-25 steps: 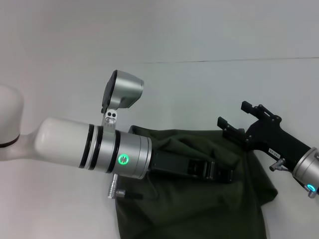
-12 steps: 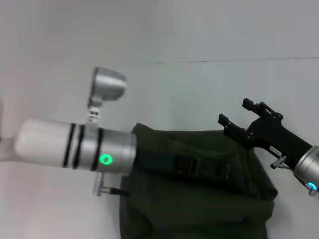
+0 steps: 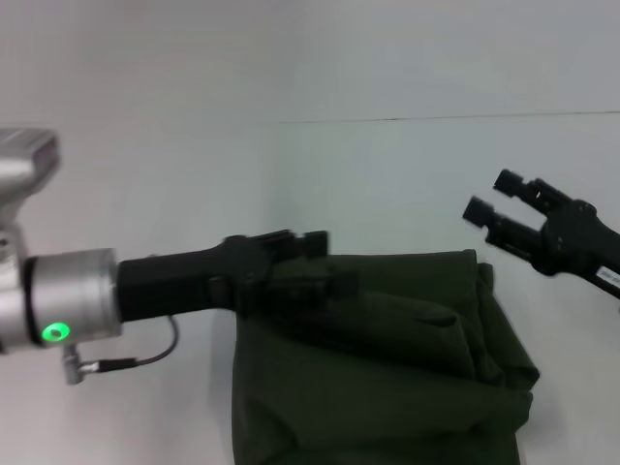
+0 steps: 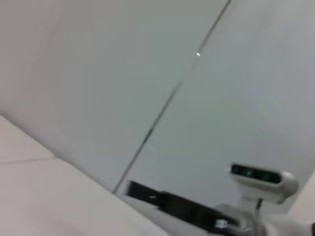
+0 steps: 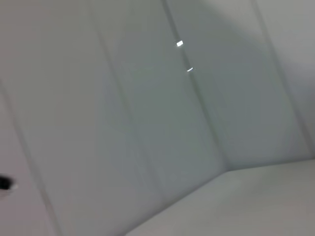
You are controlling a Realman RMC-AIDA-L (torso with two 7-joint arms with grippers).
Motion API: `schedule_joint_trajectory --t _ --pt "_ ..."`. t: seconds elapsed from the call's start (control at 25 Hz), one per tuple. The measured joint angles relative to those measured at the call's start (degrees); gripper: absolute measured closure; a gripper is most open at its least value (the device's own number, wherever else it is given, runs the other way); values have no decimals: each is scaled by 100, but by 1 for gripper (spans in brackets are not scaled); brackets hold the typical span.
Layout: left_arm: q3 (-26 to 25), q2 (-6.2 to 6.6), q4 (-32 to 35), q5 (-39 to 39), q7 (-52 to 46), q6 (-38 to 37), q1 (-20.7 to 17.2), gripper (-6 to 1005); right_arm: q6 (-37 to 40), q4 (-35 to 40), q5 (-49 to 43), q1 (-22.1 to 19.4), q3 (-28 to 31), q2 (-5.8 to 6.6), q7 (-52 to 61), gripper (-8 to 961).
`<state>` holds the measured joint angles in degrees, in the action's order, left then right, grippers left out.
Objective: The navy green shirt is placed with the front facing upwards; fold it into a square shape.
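The navy green shirt (image 3: 387, 378) lies folded in a rough rectangle on the white table, plain olive cloth up, running off the lower edge of the head view. My left gripper (image 3: 325, 262) hovers at the shirt's upper left corner, open, with no cloth seen between its fingers. Off the shirt's upper right corner, my right gripper (image 3: 492, 195) is raised above the table, open and empty. Neither wrist view shows the shirt.
The white table (image 3: 407, 184) reaches back to a thin dark seam (image 3: 436, 118). The left wrist view shows pale surfaces and a part of the other arm (image 4: 261, 178). Pale surfaces and a small black tip at the left edge appear in the right wrist view.
My left arm has pulled back to the left, from reaching across the shirt to its upper left corner. The right gripper has risen and shifted slightly right. The shirt's top edge now lies flatter.
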<state>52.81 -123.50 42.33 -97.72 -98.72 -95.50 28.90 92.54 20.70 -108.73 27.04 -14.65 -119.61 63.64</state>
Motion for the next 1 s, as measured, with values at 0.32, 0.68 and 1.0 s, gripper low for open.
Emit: schedule_joint_trajectory --t 0.32,0.68,1.0 --pt "-314 44 -94 -85 993 119 -454 52 992 1056 -15 -299 -1396 -4 -13 93" --pt "-522 -33 -230 -92 1566 588 -657 53 720 956 -46 -508 -1584 -45 -660 97" --pt "-533 -33 -378 -47 1702 718 -641 55 -63 688 -45 -378 -2112 -44 -660 122"
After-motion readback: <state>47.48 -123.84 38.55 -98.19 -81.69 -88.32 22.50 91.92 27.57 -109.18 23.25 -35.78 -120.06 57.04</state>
